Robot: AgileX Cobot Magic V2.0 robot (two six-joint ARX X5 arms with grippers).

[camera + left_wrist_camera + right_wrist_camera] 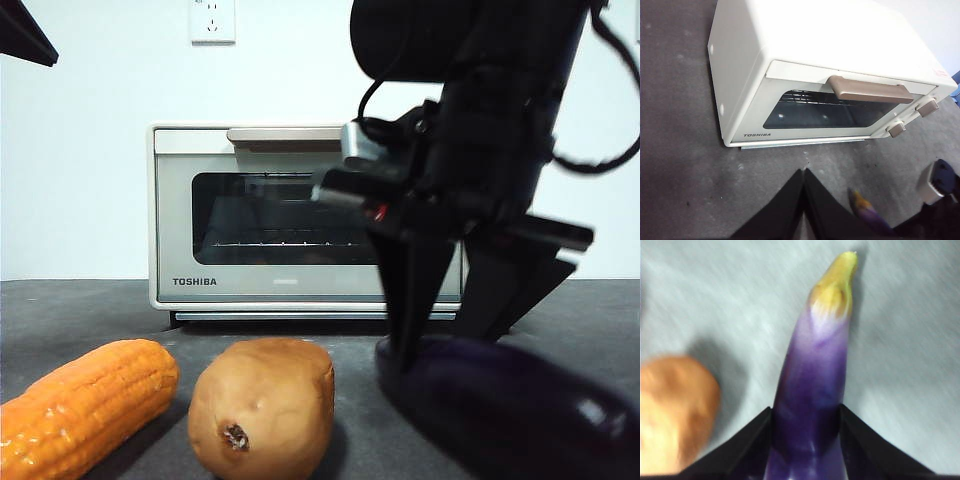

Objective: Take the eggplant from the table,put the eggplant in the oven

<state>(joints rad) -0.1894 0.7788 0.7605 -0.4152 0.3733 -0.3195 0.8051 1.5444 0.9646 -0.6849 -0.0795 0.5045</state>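
Partly claw-hidden eggplant (pixel 520 410), end cropped

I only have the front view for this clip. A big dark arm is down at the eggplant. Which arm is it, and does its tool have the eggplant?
Observer: The right arm. Its wrist view shows the right tool with one jaw against each side of the eggplant.
Operator: Where is the other tool?
Observer: The left tool hangs over the table in front of the oven, jaws shut together, holding nothing.
Operator: How does the eggplant lie in the grip?
Observer: Its yellowish stem end sticks out ahead of the jaws. The pear lies beside it, apart.
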